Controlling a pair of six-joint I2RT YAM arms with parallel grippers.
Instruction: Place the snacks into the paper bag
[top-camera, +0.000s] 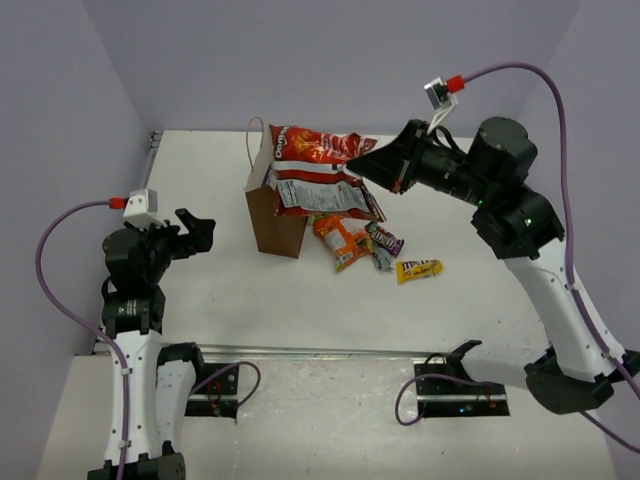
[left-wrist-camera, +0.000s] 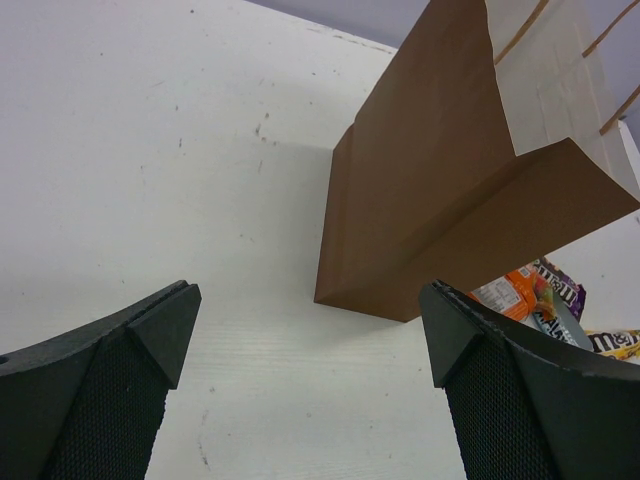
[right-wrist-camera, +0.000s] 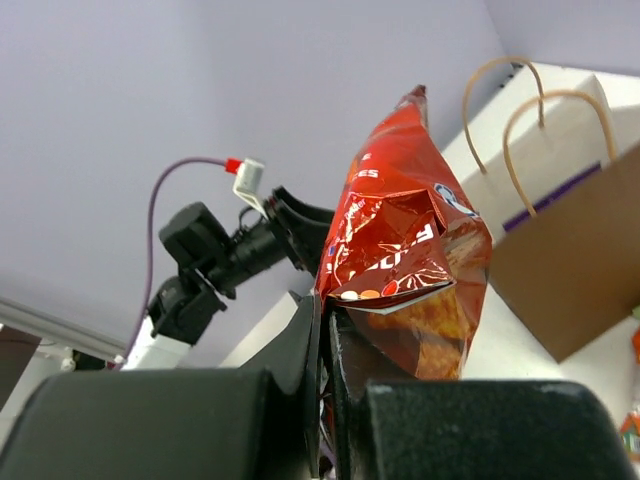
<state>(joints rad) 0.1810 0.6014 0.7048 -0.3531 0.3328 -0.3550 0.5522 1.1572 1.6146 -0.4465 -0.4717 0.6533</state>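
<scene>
The brown paper bag (top-camera: 270, 215) stands left of the table's middle, its loop handles (right-wrist-camera: 520, 130) up; it also shows in the left wrist view (left-wrist-camera: 440, 190). My right gripper (top-camera: 372, 163) is shut on the edge of the red chip bag (top-camera: 320, 170), held in the air over the paper bag's mouth; the chip bag also fills the right wrist view (right-wrist-camera: 410, 260). An orange packet (top-camera: 338, 238), a dark purple packet (top-camera: 384, 240) and a yellow packet (top-camera: 418, 269) lie on the table right of the bag. My left gripper (top-camera: 200, 232) is open and empty, left of the bag.
The white table (top-camera: 300, 310) is walled by lilac panels on three sides. A rail with the arm bases (top-camera: 330, 352) runs along the near edge. The left arm (right-wrist-camera: 210, 260) shows in the right wrist view behind the chip bag.
</scene>
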